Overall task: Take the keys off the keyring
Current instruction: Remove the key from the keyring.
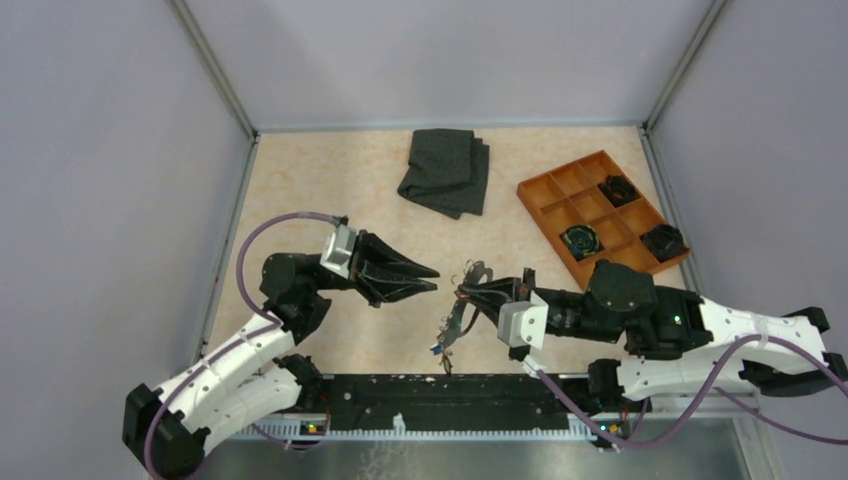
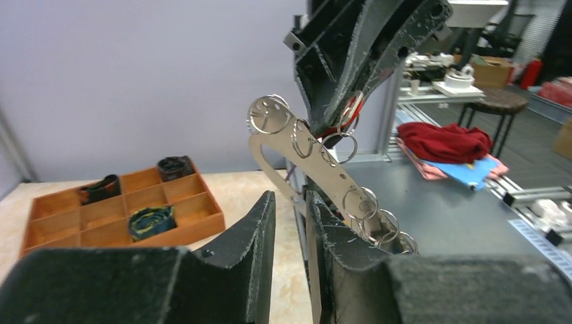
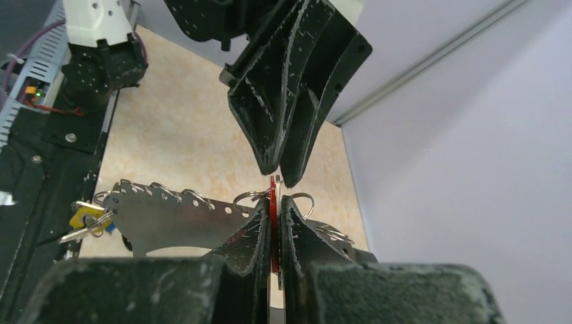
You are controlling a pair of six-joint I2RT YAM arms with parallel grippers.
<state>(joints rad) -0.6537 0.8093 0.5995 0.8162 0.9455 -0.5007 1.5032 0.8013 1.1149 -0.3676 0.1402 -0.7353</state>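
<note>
The right hand (image 3: 275,206) pinches the keyring (image 3: 175,217) aloft (keys (image 3: 86,221) at 6 o'clock) so the narrowly parted, empty left hand (image 1: 434,279), at 9 o'clock, can reach.

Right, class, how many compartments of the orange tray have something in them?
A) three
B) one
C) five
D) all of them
A: the orange tray holds three dark clumps, each in its own compartment, and the other compartments are bare.

Left gripper (image 1: 436,279) is reaching rightward, fingers slightly parted; right gripper (image 3: 275,202) is pointing leftward at it, fingers clamped tight.
</note>
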